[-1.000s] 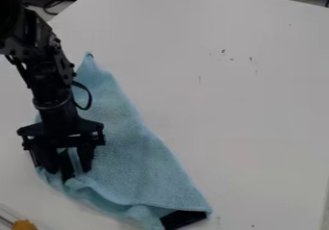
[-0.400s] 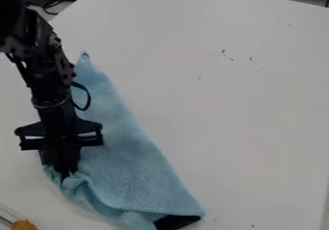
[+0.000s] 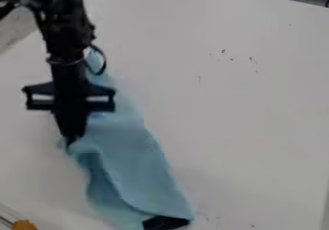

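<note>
Closed to a narrow black wedge, the pincer [image 3: 72, 140] has its fingertips pressed together on the left edge of a light blue cloth [image 3: 138, 166], pinching the fabric there. Two stubby side brackets spread level above the narrow fingers, hard and angular against the soft folds beside them.

Soft, matte and towel-like, the cloth lies in a long, uneven strip over the left part of the white table [image 3: 250, 128]. It runs from behind the arm, near the table's far left corner, down toward the near side. Its upper end is narrow; below the fingertips it widens, and a deep, rounded crease curves down its left half. The right-hand border is slightly wavy.

At the cloth's near end a flat black patch [image 3: 166, 223] pokes out, perhaps a separate thing partly covered, though the view is too poor to be sure. Well apart to the left, toward the near side of the table, sits a small, knobbly orange piece [image 3: 24, 225] beside thin, straight rods [image 3: 6, 221]. The table's surface is smooth and pale, with small dark specks [image 3: 223, 51] toward its far edge.
</note>
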`<action>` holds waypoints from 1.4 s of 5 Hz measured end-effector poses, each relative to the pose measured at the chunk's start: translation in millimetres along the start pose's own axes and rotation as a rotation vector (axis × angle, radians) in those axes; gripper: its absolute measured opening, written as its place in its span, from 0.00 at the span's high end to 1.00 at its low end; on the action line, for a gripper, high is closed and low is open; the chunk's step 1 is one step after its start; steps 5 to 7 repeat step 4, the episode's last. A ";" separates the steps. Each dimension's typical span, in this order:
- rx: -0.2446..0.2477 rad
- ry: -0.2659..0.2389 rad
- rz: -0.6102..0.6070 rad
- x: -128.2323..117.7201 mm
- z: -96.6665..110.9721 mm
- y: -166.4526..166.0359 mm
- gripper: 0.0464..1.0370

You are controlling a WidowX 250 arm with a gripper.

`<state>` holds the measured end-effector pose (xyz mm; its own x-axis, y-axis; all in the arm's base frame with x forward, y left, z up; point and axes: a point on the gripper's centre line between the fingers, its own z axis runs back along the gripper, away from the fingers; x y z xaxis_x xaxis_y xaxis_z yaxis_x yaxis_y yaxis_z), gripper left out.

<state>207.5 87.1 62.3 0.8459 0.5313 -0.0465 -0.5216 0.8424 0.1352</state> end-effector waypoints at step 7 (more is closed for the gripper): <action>-0.036 -0.020 -0.118 51.6 7.0 -76.3 0.93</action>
